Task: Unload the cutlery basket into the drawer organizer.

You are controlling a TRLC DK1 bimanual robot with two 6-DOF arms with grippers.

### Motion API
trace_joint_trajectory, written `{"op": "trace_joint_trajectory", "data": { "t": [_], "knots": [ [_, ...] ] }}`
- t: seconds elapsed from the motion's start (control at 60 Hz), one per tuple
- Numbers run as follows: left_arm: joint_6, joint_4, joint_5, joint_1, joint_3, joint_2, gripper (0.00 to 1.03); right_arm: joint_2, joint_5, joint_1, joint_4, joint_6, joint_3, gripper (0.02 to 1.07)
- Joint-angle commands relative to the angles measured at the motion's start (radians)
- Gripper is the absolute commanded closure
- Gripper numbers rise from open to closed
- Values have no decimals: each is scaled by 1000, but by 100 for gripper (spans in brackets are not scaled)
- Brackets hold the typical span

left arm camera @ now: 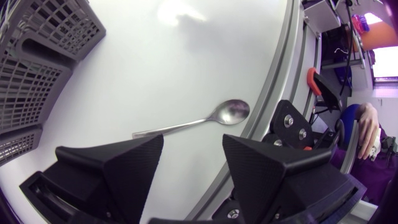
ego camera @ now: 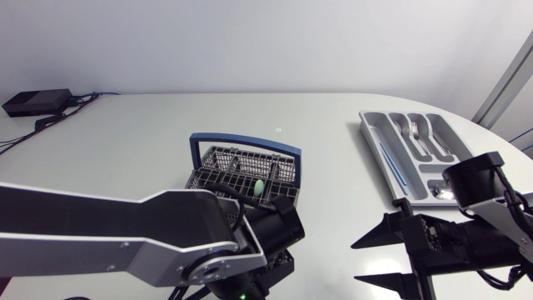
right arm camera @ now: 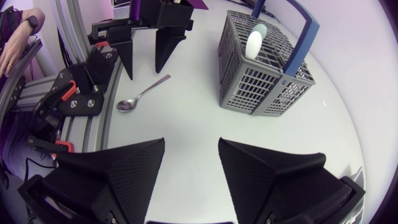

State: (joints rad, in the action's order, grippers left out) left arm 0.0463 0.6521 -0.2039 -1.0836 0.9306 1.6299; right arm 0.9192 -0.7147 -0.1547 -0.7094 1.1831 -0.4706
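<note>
Spoon [left arm camera: 193, 123] lies flat on worktop [ego camera: 150, 133] near cutlery basket [ego camera: 241, 171], below left gripper [left arm camera: 193, 143]; its fingers spread, nothing held. Right gripper [right arm camera: 191, 144] fingers likewise released. Basket holds two pale-handled utensils [ego camera: 260, 187].

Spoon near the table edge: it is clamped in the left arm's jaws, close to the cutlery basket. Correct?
No: the spoon lies loose on the table ahead of the left arm's open jaws, close to the cutlery basket, as the left wrist view shows.
</note>
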Motion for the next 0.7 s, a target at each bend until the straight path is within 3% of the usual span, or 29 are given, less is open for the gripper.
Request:
{"op": "trace_joint_trajectory", "data": {
  "t": [0.0, 0.267, 0.683],
  "knots": [
    [-65, -8, -8, -19, 17, 30, 32, 15, -14, 6, -1, 27, 30, 43],
    [-203, -6, 4, -47, 45, 48, 31, 35, -22, 4, 4, 44, 32, 43],
    [-586, 32, 64, -72, 62, 25, 32, 35, -29, 0, 1, 52, 32, 43]
  ]
}}
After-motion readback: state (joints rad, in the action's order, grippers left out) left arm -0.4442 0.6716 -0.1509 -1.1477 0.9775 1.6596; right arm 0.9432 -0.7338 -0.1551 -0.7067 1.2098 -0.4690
